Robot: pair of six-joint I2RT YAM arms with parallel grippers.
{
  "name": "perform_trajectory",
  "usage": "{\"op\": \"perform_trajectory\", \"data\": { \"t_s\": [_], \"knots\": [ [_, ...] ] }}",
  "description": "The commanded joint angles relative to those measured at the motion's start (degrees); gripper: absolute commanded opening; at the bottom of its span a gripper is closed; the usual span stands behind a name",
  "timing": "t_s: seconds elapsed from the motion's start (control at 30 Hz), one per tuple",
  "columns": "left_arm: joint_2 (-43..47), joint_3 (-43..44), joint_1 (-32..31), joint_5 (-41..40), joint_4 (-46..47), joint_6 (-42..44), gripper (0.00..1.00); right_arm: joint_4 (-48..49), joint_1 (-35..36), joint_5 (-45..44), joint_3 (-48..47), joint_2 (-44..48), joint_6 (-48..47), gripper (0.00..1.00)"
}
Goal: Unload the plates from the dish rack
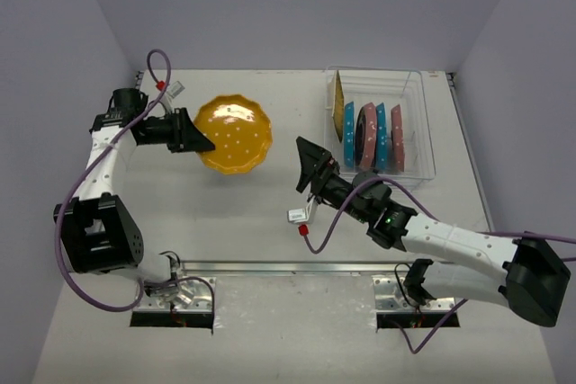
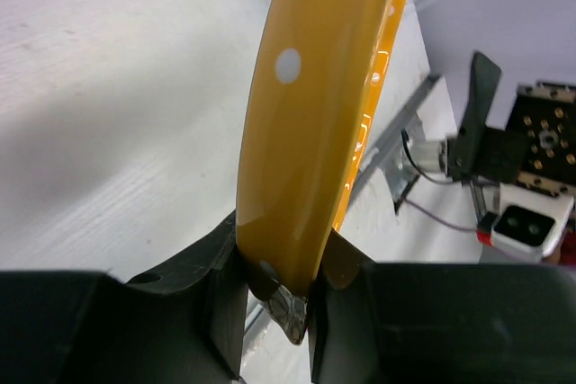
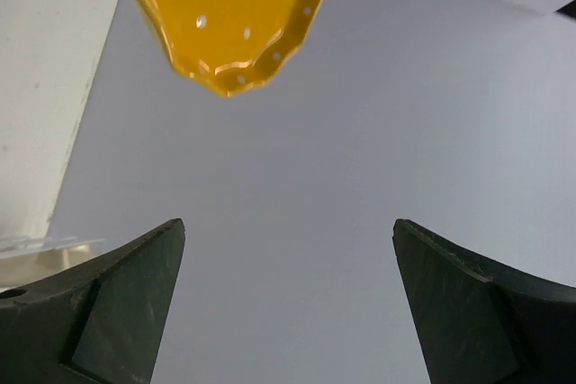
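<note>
Top external showed the left pincer [image 1: 202, 141] pinching the rim of a yellow plate [image 1: 236, 135] at centre-left, clear of the dish rack [image 1: 416, 96]. The right pincer [image 1: 310, 166] gaped empty mid-frame. Five plates [image 1: 367, 137] stood in the rack, upper right, not yet unloaded.

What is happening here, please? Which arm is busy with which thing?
Two arms are unloading dotted plates from a clear dish rack. The left gripper is shut on the rim of a yellow plate and holds it over the table, left of the rack. The right gripper is open and empty, between that plate and the rack. Five plates stand in the rack: one yellow, two teal, two pink.
</note>
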State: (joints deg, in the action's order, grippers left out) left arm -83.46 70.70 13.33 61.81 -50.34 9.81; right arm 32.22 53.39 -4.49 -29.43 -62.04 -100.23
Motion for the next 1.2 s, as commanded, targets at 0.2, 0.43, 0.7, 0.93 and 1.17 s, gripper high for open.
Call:
{"op": "perform_trajectory", "data": {
  "t_s": [0.2,0.43,0.7,0.93,1.17],
  "knots": [
    [-12.46,6.74,1.88,-18.3,20.65,-15.37,0.0,-32.5,-3.22,-20.23,-21.81,-0.23,39.56,0.99],
    [-24.66,14.01,1.88,-21.03,23.79,-16.66,0.0,-57.85,-17.14,-14.65,-31.88,-0.28,64.66,0.99],
    [-34.15,17.81,1.8,-21.75,25.94,-18.24,0.0,-66.71,-27.07,-5.65,-29.71,3.6,78.2,0.99],
    [-39.05,19.93,1.79,-30.78,26.28,-17.91,0.14,-73.22,-33.33,0.86,-32.55,1.87,87.31,0.99],
    [-41.64,21.9,1.31,-42.47,25.16,-17.91,0.29,-75.39,-36.63,5.69,-35.49,0.38,92.19,0.99]
  ]
}}
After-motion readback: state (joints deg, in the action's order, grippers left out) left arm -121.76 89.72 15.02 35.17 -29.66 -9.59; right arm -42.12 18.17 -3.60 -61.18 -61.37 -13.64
